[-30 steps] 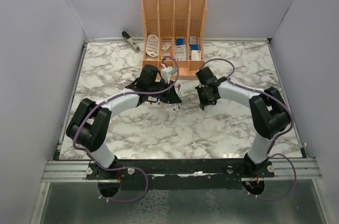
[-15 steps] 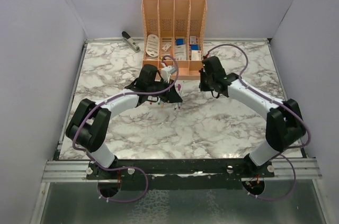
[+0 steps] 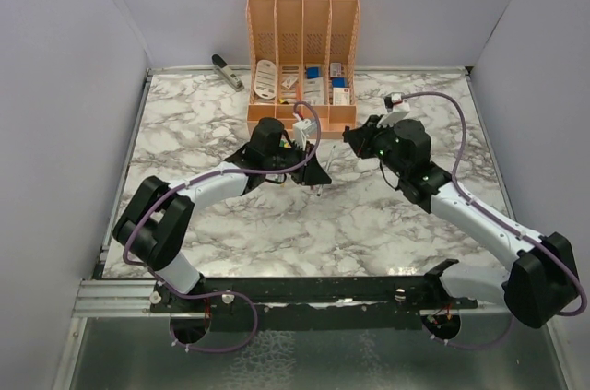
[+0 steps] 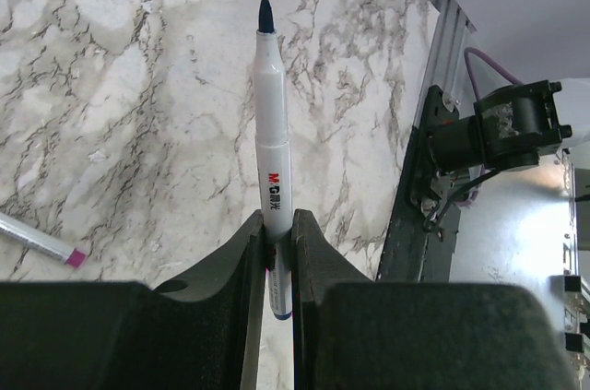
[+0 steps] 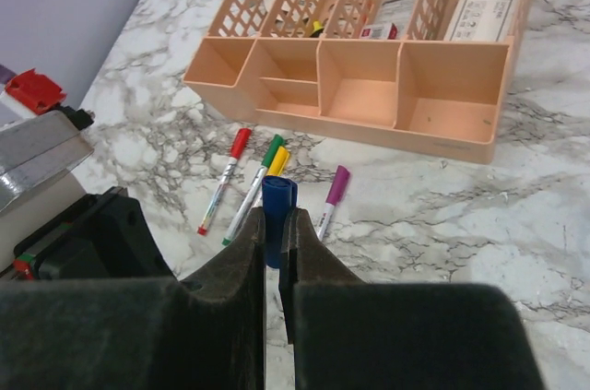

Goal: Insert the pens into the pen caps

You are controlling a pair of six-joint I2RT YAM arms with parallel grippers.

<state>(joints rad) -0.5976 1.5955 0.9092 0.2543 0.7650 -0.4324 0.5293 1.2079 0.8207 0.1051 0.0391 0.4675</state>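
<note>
I have open worktop (image 3: 387, 224) toward me and out to both sides. Straight ahead the organizer (image 3: 267, 30) walls off the back; four pens (image 5: 251, 189) lie just before it.

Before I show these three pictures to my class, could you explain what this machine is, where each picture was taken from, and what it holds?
Two robot arms, left and right, stand at a white marble table. One picture looks down from above; the others come from a camera on each wrist. The left gripper pinches a white-grey marker pen with a dark blue tip. The right gripper pinches a short blue plastic cap. Four more pens with coloured ends lie before a peach plastic desk organiser.
</note>
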